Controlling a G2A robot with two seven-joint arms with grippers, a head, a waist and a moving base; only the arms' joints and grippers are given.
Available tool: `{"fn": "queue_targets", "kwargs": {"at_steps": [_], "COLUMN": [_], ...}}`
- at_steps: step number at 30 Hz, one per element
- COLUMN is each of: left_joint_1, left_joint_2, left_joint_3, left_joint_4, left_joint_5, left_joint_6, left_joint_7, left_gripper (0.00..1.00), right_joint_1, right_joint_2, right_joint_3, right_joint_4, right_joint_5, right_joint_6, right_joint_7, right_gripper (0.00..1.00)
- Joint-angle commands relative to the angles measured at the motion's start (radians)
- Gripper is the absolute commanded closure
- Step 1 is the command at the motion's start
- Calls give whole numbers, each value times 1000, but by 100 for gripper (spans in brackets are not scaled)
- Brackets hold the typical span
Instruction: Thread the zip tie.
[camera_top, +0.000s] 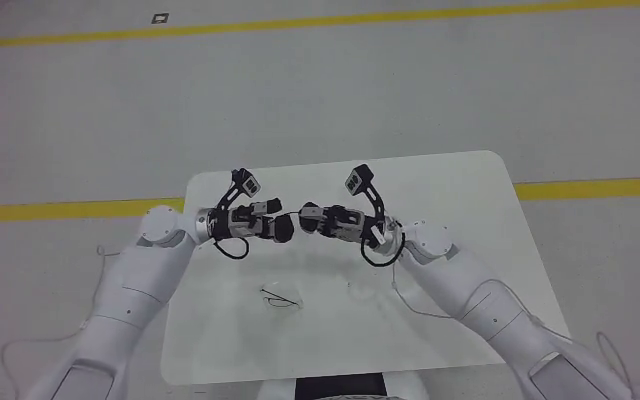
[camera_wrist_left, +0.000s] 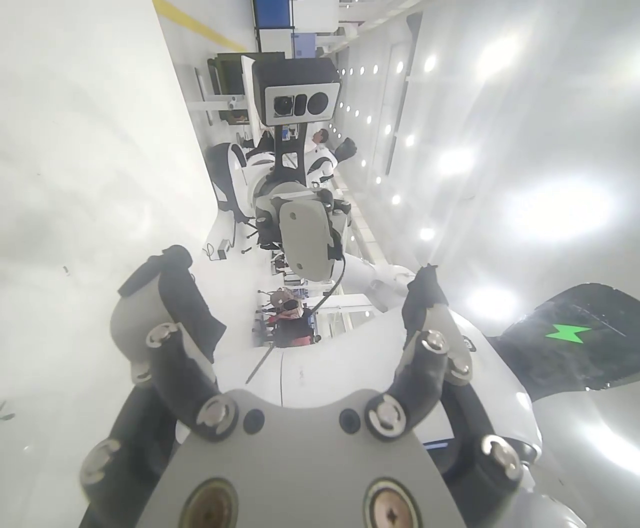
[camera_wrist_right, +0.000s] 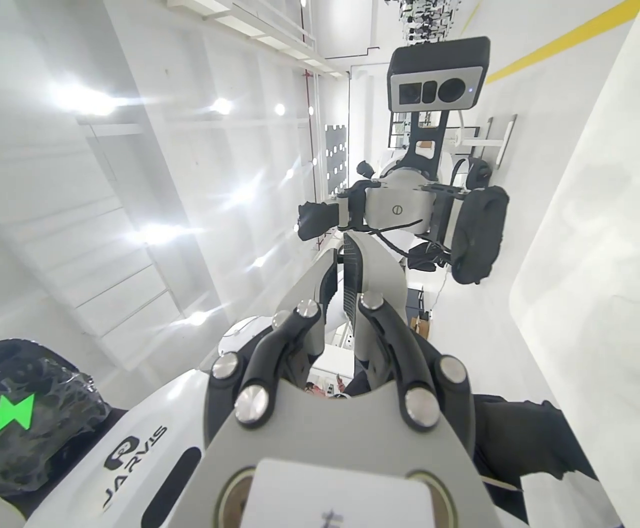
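Spread wide are the jaws of the left gripper (camera_top: 283, 227), which is above the middle of the table (camera_top: 470, 200), facing the right gripper (camera_top: 310, 217) just beside it. That one's jaws are pressed almost together; I cannot tell whether they pinch anything. A thin dark zip tie (camera_top: 280, 296) lies on the table, nearer than both.

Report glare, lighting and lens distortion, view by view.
Top view: flat, even light on the table, no glare. Left wrist view: ceiling lights bloom into wide white flares; the fisheye lens bends the room's straight lines. Right wrist view: the lights streak into starbursts, with the same bending.
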Motion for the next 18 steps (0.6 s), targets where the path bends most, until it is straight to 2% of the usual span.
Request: {"fn": "queue_targets", "kwargs": {"at_steps": [1, 8, 9, 10, 11, 12, 14, 16, 18], "left_joint_1": [1, -1, -1, -2, -2, -2, -3, -3, -3], "left_joint_2": [1, 0, -1, -1, -1, -1, -1, -1, -1], "left_joint_3": [-1, 5, 6, 7, 8, 9, 10, 11, 11], "left_joint_4": [0, 2, 4, 5, 6, 9, 11, 13, 14], "left_joint_5": [-2, -17, -19, -20, -21, -21, -21, -24, -26], "left_joint_6": [2, 9, 9, 9, 9, 9, 9, 11, 12], "left_joint_7": [-1, -6, -6, -6, -6, -5, -5, -4, -5], "left_gripper": [0, 2, 18, 29, 34, 33, 44, 50, 52], "right_joint_1": [-2, 4, 5, 5, 6, 6, 6, 6, 5], "right_joint_2": [-2, -14, -16, -18, -20, -22, -25, -28, -31], "right_joint_3": [6, 1, 1, 1, 2, 2, 3, 5, 5], "right_joint_4": [1, 7, 9, 11, 13, 14, 16, 18, 21], "right_joint_5": [9, -3, -4, -3, -3, -2, -2, 1, 5], "right_joint_6": [-2, 16, 16, 16, 16, 15, 15, 12, 13], "right_joint_7": [6, 17, 17, 18, 19, 19, 21, 24, 29], "right_gripper": [100, 100, 100, 100, 100, 100, 100, 100, 100]}}
